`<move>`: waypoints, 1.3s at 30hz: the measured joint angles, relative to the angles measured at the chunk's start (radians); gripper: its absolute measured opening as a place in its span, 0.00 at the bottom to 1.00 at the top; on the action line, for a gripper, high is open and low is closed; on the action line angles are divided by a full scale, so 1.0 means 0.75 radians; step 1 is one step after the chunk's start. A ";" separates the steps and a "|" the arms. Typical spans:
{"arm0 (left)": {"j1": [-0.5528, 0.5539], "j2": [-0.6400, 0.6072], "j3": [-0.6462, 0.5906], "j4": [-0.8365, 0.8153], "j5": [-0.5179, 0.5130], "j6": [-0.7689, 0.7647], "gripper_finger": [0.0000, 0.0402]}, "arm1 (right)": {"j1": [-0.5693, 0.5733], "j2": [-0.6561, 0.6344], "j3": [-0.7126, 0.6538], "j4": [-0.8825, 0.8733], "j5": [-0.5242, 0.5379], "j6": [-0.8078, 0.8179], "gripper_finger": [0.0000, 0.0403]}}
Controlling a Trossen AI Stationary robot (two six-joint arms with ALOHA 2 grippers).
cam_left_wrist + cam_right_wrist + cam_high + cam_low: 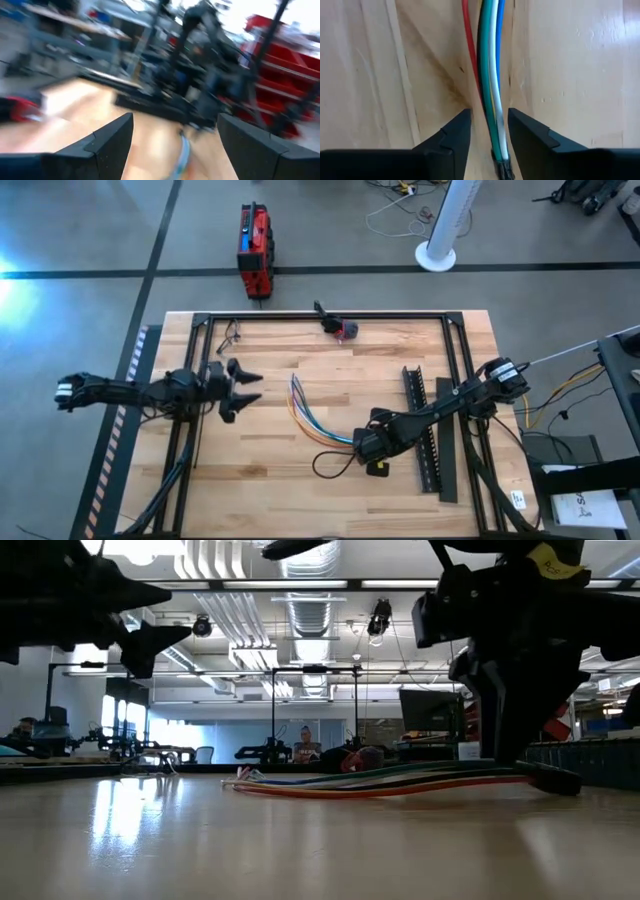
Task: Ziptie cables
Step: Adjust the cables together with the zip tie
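Wooden desk (pixel 270 460) carries the cables (pixel 305 415), fanned near its middle. Right end effector (pixel 489 131) is down at their dark ends, fingers narrowed around the bundle with slim gaps showing. Left end effector (pixel 245 388) hovers beside them, spread wide, empty

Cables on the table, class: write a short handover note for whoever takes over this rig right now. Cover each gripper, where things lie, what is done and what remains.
Right gripper: low at the table, fingers either side of the cables' dark-tipped end, narrow gap, not visibly clamped.
Left gripper: open, raised over the table's left side, holding nothing.
Cables: loose, fanned out mid-table.
Black toothed strip: lying to the right, untouched.
Done: right gripper lined up on the bundle.
Left: grasp, gather, tie.
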 joint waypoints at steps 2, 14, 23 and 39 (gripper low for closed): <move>-0.001 0.023 0.000 0.009 0.064 -0.059 0.68 | 0.001 0.000 0.011 -0.029 0.005 0.018 0.29; -0.008 0.184 -0.001 0.065 0.073 -0.255 0.68 | 0.107 -0.175 0.027 -0.060 0.302 0.092 0.12; -0.135 0.305 -0.002 0.022 -0.092 -0.444 0.56 | 0.130 -0.195 0.027 -0.060 0.320 0.104 0.04; -0.697 0.505 0.422 -0.432 -0.427 -0.379 0.30 | 0.132 -0.193 0.026 -0.059 0.319 0.090 0.03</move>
